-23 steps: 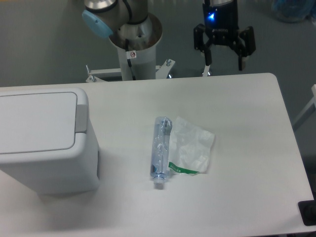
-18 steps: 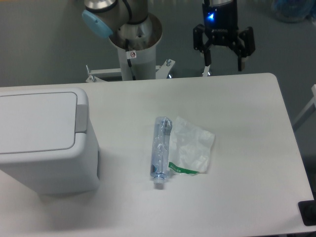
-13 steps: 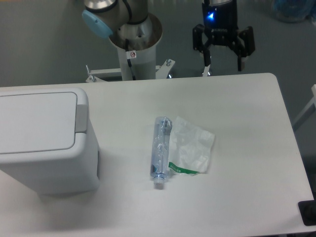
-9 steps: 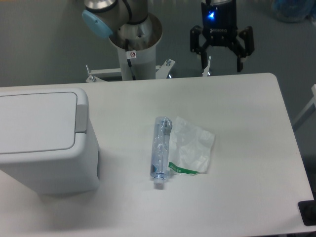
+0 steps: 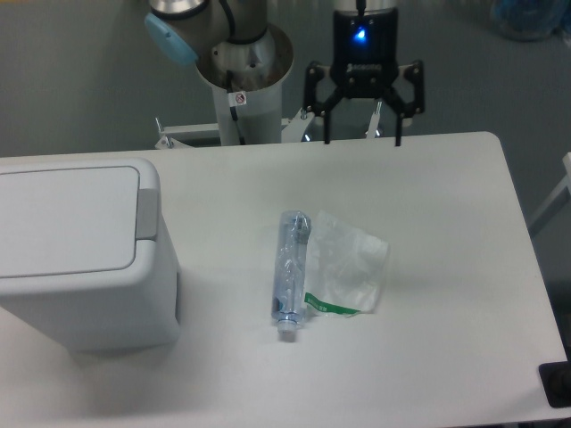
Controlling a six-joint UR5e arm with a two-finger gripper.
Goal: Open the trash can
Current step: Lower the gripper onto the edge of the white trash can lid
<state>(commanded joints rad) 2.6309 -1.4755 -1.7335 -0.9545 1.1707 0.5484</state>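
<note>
The trash can is a big white box at the left of the table, its flat lid down and a grey hinge strip along the lid's right side. My gripper hangs above the table's far edge, well to the right of the can. Its two black fingers are spread apart and hold nothing.
A clear plastic bottle lies in the middle of the table, touching a crumpled clear bag with a green stripe. The arm's white base column stands behind the table. A dark object sits at the front right corner.
The gripper has shifted left along the table's far edge and slightly lower. Its fingers stay spread. Trash can, bottle and bag have not moved.
</note>
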